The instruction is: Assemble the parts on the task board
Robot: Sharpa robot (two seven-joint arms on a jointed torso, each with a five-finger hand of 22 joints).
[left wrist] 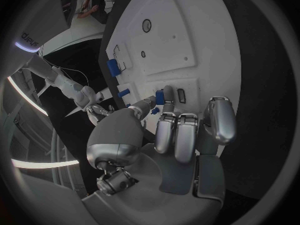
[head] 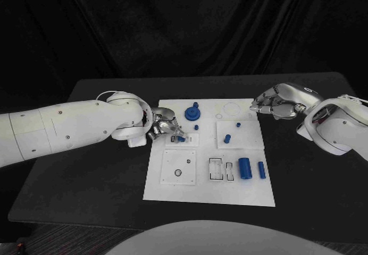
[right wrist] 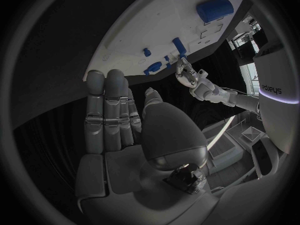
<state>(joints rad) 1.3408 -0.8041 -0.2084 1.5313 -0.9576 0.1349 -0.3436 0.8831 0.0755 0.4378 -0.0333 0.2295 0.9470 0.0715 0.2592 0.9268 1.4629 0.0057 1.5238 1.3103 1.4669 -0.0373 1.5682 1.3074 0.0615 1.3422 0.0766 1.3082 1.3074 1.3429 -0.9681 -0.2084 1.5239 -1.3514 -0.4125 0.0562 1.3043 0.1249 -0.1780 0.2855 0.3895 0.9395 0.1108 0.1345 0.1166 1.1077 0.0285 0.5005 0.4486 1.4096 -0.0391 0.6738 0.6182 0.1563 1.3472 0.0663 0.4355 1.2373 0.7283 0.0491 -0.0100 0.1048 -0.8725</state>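
The left hand [head: 163, 125] pinches a small blue part [head: 175, 139] over a raised white block at the task board's [head: 207, 194] left side, just beneath its fingertips. Should the part tilt as it meets its socket, it may jam or slip free. The right hand [head: 277, 103] hovers empty, fingers held straight, beyond the board's far corner on the black tabletop [head: 84, 180]. About seven blue parts are countable on the one board; smaller ones may go unnoticed.

Right hand [right wrist: 125, 135], fingers straight and together, empty, near task board [right wrist: 134, 35]
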